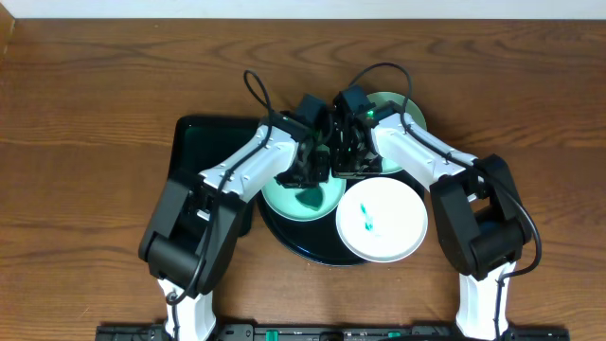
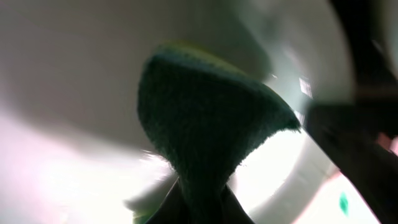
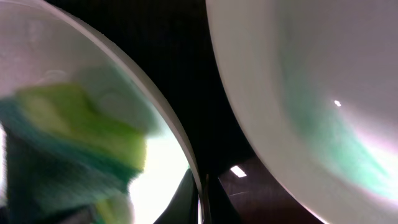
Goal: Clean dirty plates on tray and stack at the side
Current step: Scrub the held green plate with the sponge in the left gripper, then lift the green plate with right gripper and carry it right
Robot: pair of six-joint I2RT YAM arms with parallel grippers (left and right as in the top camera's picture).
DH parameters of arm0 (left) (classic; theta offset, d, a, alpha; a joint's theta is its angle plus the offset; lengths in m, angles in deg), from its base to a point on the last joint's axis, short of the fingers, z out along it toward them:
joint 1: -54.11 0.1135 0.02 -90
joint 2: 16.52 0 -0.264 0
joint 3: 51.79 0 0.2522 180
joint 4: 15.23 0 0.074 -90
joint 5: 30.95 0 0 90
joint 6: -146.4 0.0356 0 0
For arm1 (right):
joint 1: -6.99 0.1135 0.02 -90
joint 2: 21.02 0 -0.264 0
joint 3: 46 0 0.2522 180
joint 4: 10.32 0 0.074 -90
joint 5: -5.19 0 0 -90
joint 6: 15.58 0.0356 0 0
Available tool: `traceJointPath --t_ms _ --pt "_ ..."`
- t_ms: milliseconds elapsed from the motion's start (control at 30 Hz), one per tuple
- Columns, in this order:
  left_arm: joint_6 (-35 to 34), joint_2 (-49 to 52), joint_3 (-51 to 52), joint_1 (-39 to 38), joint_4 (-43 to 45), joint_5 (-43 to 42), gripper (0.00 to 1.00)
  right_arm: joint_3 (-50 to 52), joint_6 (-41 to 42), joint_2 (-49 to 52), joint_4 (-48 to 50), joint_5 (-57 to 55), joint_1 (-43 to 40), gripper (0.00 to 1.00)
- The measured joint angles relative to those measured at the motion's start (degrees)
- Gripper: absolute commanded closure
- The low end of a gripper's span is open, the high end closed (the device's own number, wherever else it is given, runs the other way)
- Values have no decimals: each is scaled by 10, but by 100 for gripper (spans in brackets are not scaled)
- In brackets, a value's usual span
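Plates [image 1: 382, 220] on black tray [image 1: 305, 248], wooden table [image 1: 95, 76]; left jaws clamp sponge [image 2: 205, 124], right jaws pinch plate rim [image 3: 166, 121]

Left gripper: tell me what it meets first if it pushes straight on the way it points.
The left gripper holds a green sponge; the pale green plate right behind it probably comes first, though blur hides the gap.
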Motion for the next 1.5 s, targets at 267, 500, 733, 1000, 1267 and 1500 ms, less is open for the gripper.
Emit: traceJointPath --t_ms 267,500,733,1000,1267,1500 --pt "-84 -7 0 37 -30 109 93 0 0 0 0 0 0 99" --pt "-81 -93 -12 59 -103 159 93 0 0 0 0 0 0 99" --pt "-45 -208 -37 154 -172 174 93 0 -12 0 2 0 0 99" --pt "-24 -202 -37 241 -189 181 93 0 -26 -40 -6 -108 30 99" --pt "-23 -202 -37 245 -189 181 93 -6 -32 -139 -10 -388 121 99" --pt "-23 -202 -37 245 -189 181 93 -6 -34 -147 -11 -636 225 99"
